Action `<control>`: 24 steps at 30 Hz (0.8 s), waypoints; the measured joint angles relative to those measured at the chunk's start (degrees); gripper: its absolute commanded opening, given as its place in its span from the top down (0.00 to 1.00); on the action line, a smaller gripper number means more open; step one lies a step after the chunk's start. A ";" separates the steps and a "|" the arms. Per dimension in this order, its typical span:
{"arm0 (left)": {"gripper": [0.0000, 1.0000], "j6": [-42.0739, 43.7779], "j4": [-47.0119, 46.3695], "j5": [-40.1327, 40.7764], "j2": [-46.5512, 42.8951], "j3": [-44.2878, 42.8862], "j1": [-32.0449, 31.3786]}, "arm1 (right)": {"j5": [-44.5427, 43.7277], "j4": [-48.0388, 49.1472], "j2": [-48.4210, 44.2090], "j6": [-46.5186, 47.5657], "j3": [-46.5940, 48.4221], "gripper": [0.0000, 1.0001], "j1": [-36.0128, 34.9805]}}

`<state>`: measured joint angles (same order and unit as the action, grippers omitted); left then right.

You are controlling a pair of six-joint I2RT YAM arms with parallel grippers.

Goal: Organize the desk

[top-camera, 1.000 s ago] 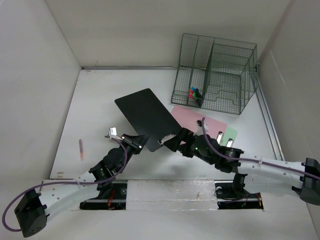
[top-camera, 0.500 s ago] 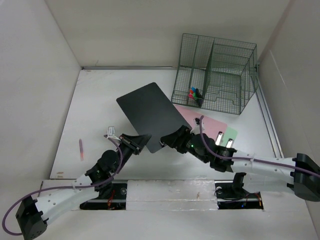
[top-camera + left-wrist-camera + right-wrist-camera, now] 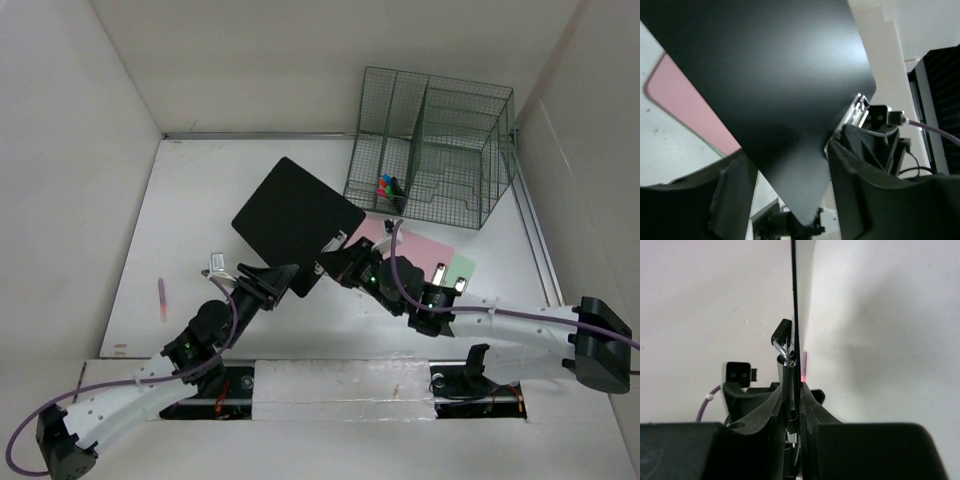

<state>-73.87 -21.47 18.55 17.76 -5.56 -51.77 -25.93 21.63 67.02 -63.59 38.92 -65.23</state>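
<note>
- Pink pen (image 3: 161,298) lies alone at the left of the matte white desk (image 3: 200,190); same spot as a second ago, not yet tidied.
- Left gripper (image 3: 285,277) has barely moved and is under the near corner of the black clipboard (image 3: 297,220). In the left wrist view its jaws stand wide with the corner poking down between them, not pinching.
- The clipboard has swung since a second ago. It was lying flatter and pointing far-left; now it is tipped up steeper and carried nearer the rack.
- Right gripper (image 3: 333,265) has moved in leftward. Its jaws are clamped narrow on the clipboard at the metal clip end, and the right wrist view shows the board edge-on between the fingers.
- Pink sheet (image 3: 425,245) and green sheet (image 3: 463,268) are more uncovered on the desk.
- Dark green wire-mesh rack (image 3: 440,130) sits at the far right with coloured markers (image 3: 388,187) inside. Judged: the board is being stood up to file in a rack slot, and the right arm alone carries it.
</note>
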 measured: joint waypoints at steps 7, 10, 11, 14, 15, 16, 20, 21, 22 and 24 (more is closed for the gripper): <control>0.21 6.84 10.64 2.97 -9.20 -9.62 -0.44 | -4.39 -0.55 0.13 11.61 9.33 1.00 0.37; 0.21 9.94 13.46 5.03 -13.49 -12.98 -0.42 | -6.03 0.35 -0.94 17.14 14.88 1.00 1.81; 0.21 10.84 14.21 5.73 -14.56 -13.53 -0.42 | -6.71 0.85 -1.92 18.60 15.93 1.00 2.67; 0.21 13.25 16.22 7.10 -16.02 -13.68 -0.42 | -9.68 1.46 -7.41 21.27 16.50 1.00 6.40; 0.21 14.12 16.81 7.32 -16.00 -13.55 -0.42 | -10.56 1.36 -9.49 21.44 16.28 1.00 7.98; 0.21 15.06 17.11 7.54 -15.85 -13.27 -0.42 | -11.89 1.36 -12.02 21.42 15.72 1.00 9.92; 0.21 19.19 16.63 7.45 -12.55 -12.46 -0.42 | -17.20 0.13 -22.16 18.08 11.43 1.00 20.72; 0.22 20.31 16.24 7.30 -10.91 -12.46 -0.42 | -18.10 -1.05 -24.20 16.57 10.49 1.00 23.91; 0.22 21.53 15.80 6.99 -9.03 -12.46 -0.42 | -18.23 -2.45 -25.64 15.04 10.01 1.00 27.04; 0.22 23.56 14.71 6.29 -5.09 -12.46 -0.42 | -18.10 -5.07 -26.51 11.91 9.88 1.00 32.89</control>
<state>-50.30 -6.76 24.84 12.67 -18.02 -52.18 -44.03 16.56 40.51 -51.68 48.80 -32.34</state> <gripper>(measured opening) 0.781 0.169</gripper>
